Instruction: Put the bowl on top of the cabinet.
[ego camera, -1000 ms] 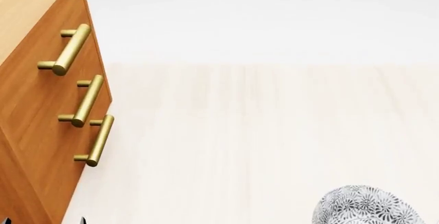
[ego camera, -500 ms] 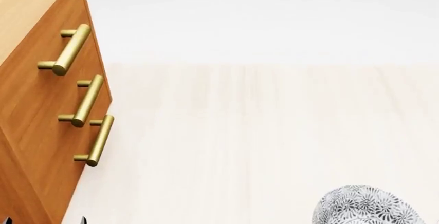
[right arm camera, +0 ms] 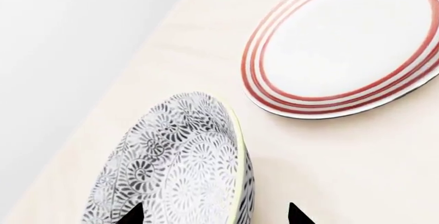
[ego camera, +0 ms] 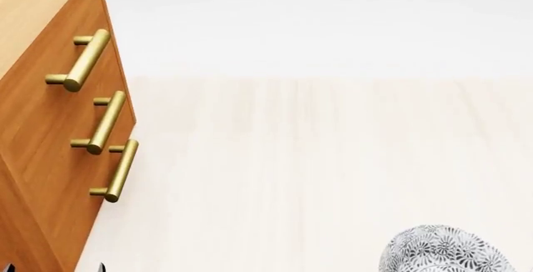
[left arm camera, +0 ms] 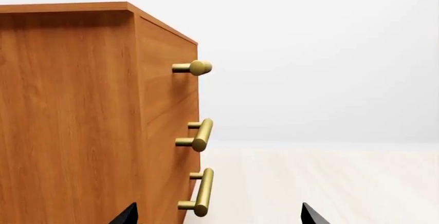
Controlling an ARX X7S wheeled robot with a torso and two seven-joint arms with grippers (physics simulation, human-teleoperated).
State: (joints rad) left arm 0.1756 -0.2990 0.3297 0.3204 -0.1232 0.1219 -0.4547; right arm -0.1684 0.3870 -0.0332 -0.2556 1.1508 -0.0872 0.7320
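Observation:
The bowl (ego camera: 445,250), white with a dense grey floral pattern, sits on the pale floor at the lower right of the head view. In the right wrist view the bowl (right arm camera: 178,167) fills the near field. My right gripper (right arm camera: 216,216) is open and straddles its pale rim, one fingertip over the inside and one outside. The orange-brown cabinet (ego camera: 50,135) stands at the left, its lighter top (ego camera: 34,10) bare where it shows. My left gripper (left arm camera: 218,218) is open beside the cabinet (left arm camera: 69,121), close to the lowest brass handle (left arm camera: 201,193), holding nothing.
A flat white plate with red rings (right arm camera: 343,54) lies on the floor just beyond the bowl. Three brass bar handles (ego camera: 104,122) stick out from the cabinet's front. Pale wood floor (ego camera: 316,160) stretches between the cabinet and the bowl.

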